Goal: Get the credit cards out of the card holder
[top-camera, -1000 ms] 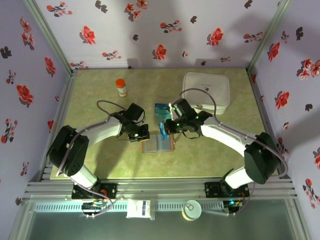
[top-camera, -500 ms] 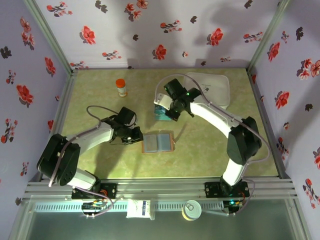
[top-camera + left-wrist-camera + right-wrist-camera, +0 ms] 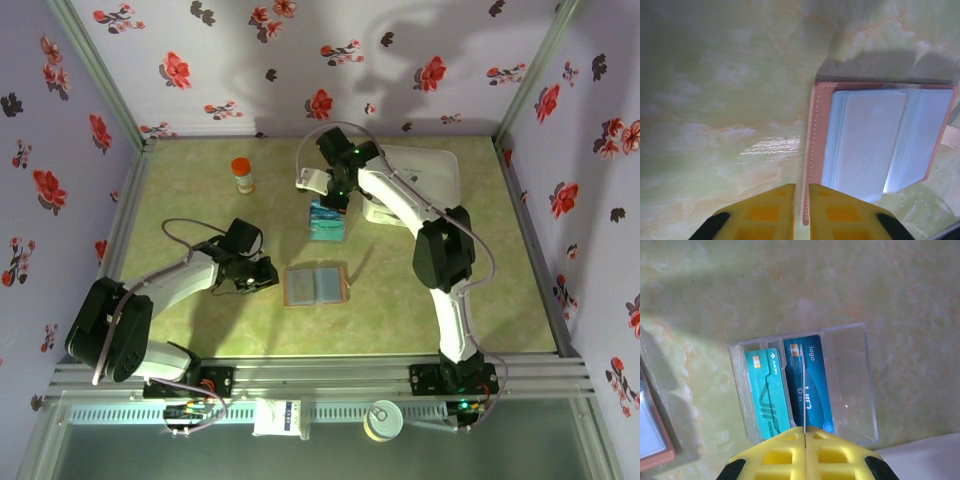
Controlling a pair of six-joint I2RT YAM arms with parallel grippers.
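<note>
The card holder lies open and flat on the table, its blue-grey sleeves up inside a reddish-brown rim. My left gripper sits just left of it. Its yellow fingers stand a narrow slit apart, and the rim's corner shows through the gap, with nothing clamped. My right gripper is shut on a thin credit card, seen edge-on, and hovers over a clear tray. Two credit cards lie in that tray, one teal and one blue.
A large white lidded container stands at the back right, close to the right arm. An orange-capped bottle is at the back left. The clear tray lies between the card holder and the back wall.
My right gripper has carried a card from the card holder back to above the clear tray. My left gripper has drawn back left off the holder and its fingers have parted slightly.
</note>
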